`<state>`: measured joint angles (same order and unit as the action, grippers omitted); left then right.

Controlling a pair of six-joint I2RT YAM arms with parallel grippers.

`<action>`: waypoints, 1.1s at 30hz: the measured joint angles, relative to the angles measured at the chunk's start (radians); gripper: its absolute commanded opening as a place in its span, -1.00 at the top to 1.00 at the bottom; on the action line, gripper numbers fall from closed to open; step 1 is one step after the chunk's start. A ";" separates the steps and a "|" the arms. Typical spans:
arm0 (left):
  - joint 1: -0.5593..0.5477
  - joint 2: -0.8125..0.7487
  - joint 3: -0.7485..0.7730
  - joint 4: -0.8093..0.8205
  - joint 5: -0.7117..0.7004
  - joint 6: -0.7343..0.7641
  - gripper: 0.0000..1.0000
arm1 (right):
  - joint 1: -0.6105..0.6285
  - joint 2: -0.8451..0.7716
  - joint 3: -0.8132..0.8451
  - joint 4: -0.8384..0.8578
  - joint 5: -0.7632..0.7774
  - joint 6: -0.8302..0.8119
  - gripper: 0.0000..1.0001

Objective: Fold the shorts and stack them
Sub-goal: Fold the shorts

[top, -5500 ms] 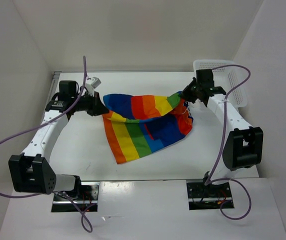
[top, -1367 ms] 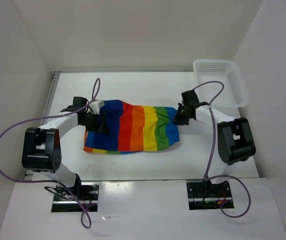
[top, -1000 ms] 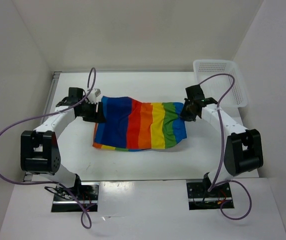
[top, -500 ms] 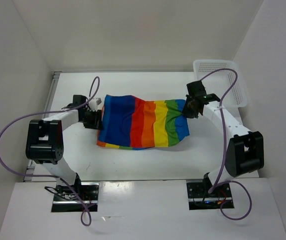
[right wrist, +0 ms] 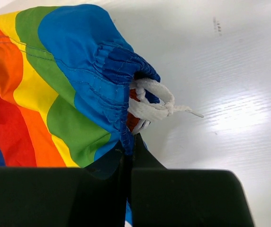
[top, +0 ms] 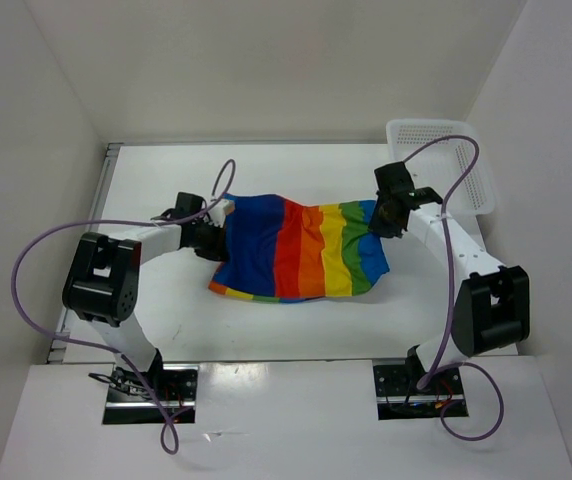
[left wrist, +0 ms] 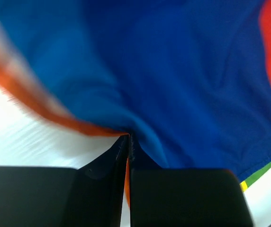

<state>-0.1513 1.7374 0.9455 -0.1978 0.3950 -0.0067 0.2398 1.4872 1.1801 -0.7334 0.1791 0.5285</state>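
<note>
From above: shows the shorts (top: 301, 250) spread over the middle of the bench (top: 156, 185), navy stripe toward the left edge, green and blue toward the right. Puts the left claw (top: 213, 240) at the navy end and the right claw (top: 384, 218) at the cloth's far right corner, near the white mesh basket (top: 436, 127) in the bench's far right corner.

From the left wrist: finds the left claw (left wrist: 128, 138) pressed together, pinching a fold of the shorts (left wrist: 183, 71), blurred blue cloth with an orange edge.

From the right wrist: finds the right claw (right wrist: 130, 150) pinching the gathered blue waistband of the shorts (right wrist: 64, 66), with the white drawstring (right wrist: 152, 106) knotted just beside it over bare bench (right wrist: 221, 61).
</note>
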 measured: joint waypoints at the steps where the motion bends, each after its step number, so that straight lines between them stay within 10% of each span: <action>1: -0.025 0.001 0.000 0.005 0.003 0.000 0.84 | 0.000 0.000 0.002 -0.006 0.010 -0.002 1.00; 22: -0.120 0.009 0.010 -0.009 0.014 0.000 0.84 | 0.485 0.328 0.551 -0.115 0.008 0.222 1.00; 33: -0.082 -0.008 0.013 -0.063 0.039 0.000 0.74 | 0.503 0.409 0.556 -0.083 -0.060 0.293 1.00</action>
<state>-0.2329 1.7290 0.9581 -0.2607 0.4339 -0.0063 0.7429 1.8957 1.7359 -0.8162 0.1196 0.8211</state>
